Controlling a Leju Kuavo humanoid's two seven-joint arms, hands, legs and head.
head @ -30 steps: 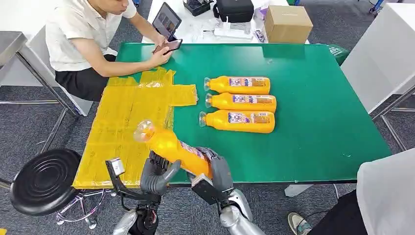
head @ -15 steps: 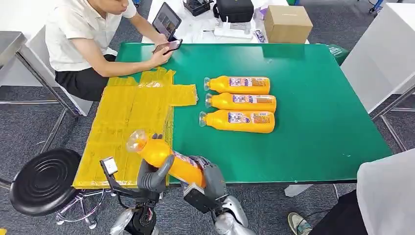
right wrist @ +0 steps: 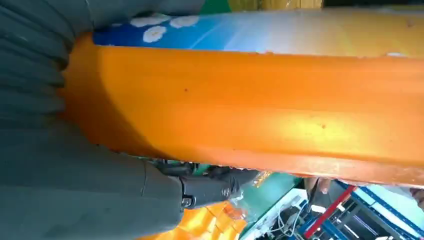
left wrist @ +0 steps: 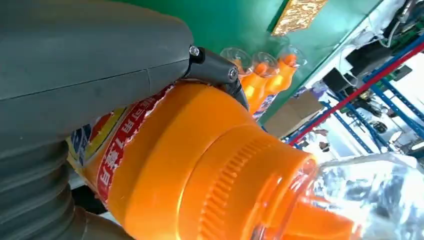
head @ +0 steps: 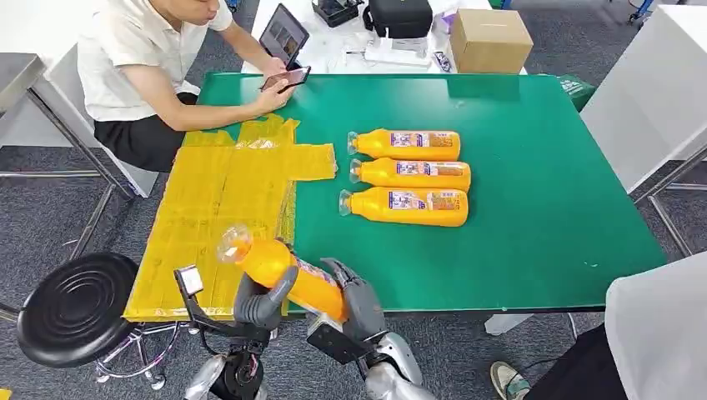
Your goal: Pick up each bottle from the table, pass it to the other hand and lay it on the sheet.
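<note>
Bottle held by the left hand, the right letting go, at the bench's near edge

Left hand (head: 260,298) wraps the orange bottle (head: 283,268) near its neck; right hand (head: 354,298) releases the labelled base end, fingers opening around it. Bottle tilts up, clear cap toward the yellow sheet (head: 218,200) lying on the green bench (head: 534,192). Three more bottles (head: 408,177) lie side by side mid-bench, caps toward the sheet. A seated person (head: 142,58) holds a phone (head: 286,78) at the far corner

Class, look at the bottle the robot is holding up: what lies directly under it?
Under the held bottle you see both hands, the left hand and right hand, plus the near edge of the yellow sheet and the green table. The bottle hides whatever lies beneath its middle.
</note>
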